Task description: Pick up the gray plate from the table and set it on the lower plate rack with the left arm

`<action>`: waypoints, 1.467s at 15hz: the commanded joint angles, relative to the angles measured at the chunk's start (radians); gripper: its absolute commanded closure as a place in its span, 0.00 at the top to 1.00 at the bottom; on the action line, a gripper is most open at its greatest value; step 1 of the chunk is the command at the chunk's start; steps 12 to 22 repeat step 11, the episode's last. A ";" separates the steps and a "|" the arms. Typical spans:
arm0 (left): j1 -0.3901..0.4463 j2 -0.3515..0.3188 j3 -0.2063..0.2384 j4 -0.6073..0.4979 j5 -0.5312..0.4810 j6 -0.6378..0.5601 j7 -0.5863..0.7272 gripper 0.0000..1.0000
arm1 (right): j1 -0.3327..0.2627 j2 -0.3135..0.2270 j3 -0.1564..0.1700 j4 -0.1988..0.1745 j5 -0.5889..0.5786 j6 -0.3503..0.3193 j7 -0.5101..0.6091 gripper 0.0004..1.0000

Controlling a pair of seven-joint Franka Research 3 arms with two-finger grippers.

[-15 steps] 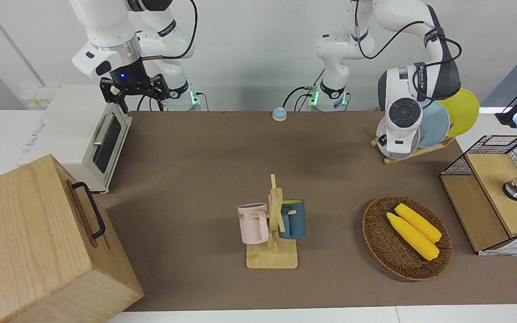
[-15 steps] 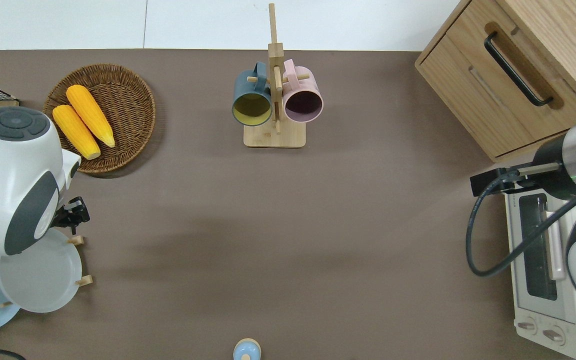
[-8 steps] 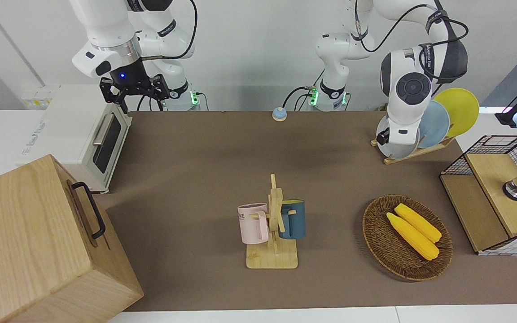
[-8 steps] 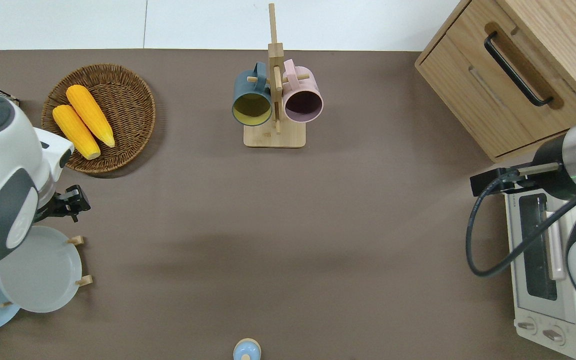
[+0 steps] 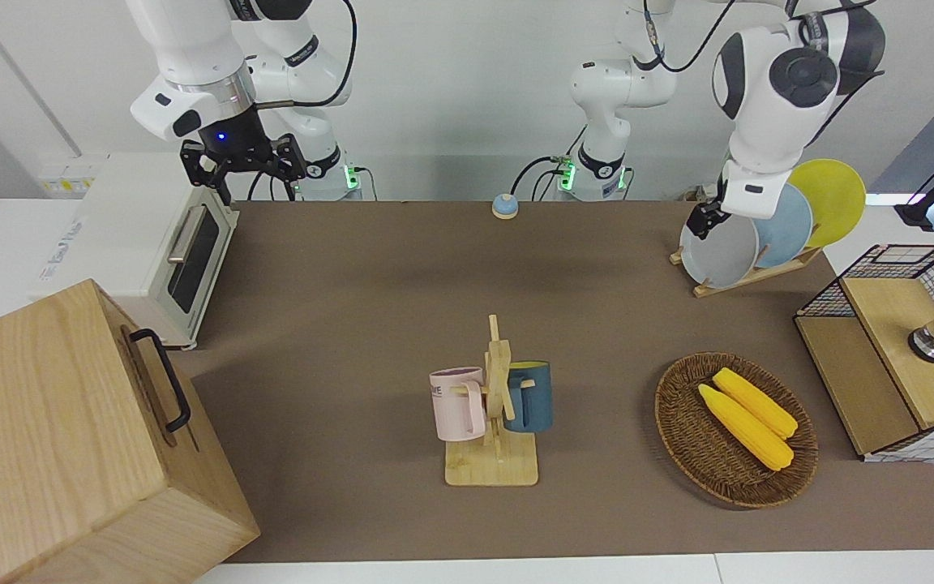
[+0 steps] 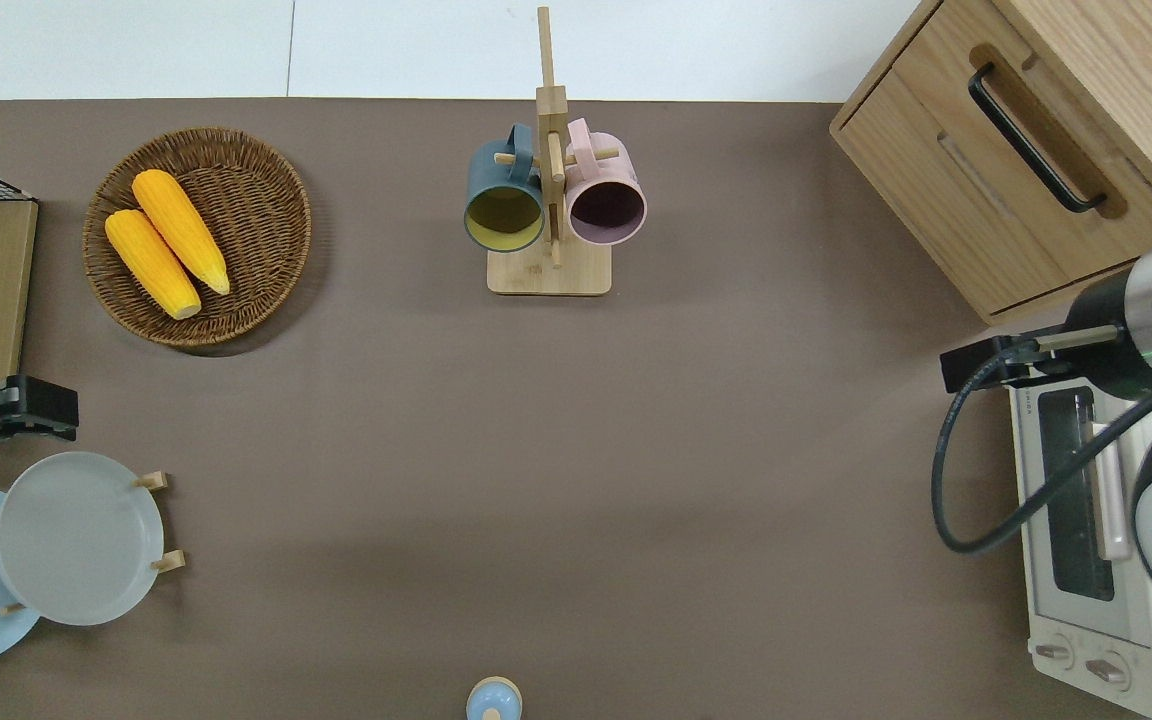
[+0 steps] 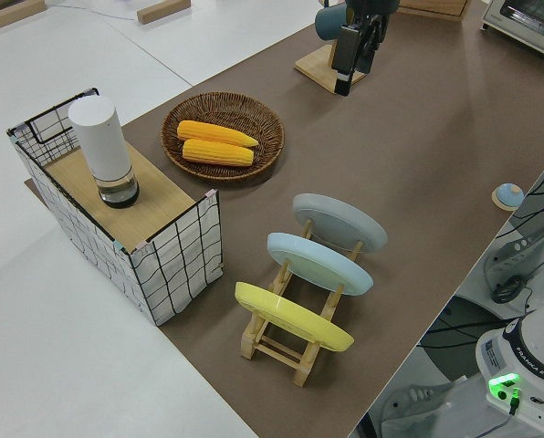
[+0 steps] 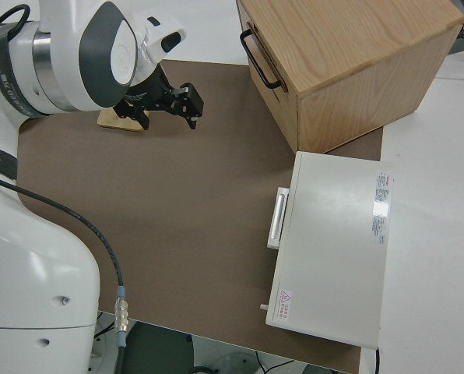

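Observation:
The gray plate [image 5: 718, 253] leans upright in the light-wood plate rack [image 5: 747, 280], in the slot nearest the middle of the table; it also shows in the overhead view [image 6: 76, 540] and the left side view [image 7: 339, 221]. A light blue plate [image 5: 783, 227] and a yellow plate [image 5: 832, 199] stand in the other slots. My left gripper [image 5: 702, 219] is open and empty, up in the air; in the overhead view [image 6: 36, 408] it is over the table just past the rack. My right gripper [image 5: 244, 162] is open and parked.
A wicker basket [image 5: 678, 422] holds two corn cobs. A wooden mug stand [image 5: 495, 405] carries a pink and a blue mug. A wire-sided shelf [image 5: 897, 349], a wooden drawer cabinet [image 5: 70, 438], a white toaster oven [image 5: 151, 243] and a small blue bell [image 5: 504, 206] stand around.
My left arm has lifted up and away from the gray plate toward its end of the table. The plate stays on the rack. The right arm has not moved.

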 commanded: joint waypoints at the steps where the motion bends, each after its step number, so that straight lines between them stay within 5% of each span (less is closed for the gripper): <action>1: 0.028 -0.035 0.002 -0.005 -0.095 0.007 0.083 0.99 | -0.020 -0.003 0.017 0.009 -0.001 -0.014 0.012 0.98; 4: 0.031 -0.074 0.011 -0.008 -0.135 0.005 0.144 0.99 | -0.020 -0.003 0.017 0.009 -0.001 -0.014 0.012 0.98; 9: 0.030 -0.077 0.008 -0.014 -0.142 0.008 0.051 1.00 | -0.019 -0.001 0.017 0.009 -0.001 -0.014 0.012 0.98; 22: 0.028 -0.077 0.013 -0.014 -0.138 0.008 0.052 1.00 | -0.020 -0.001 0.017 0.009 -0.001 -0.014 0.012 0.98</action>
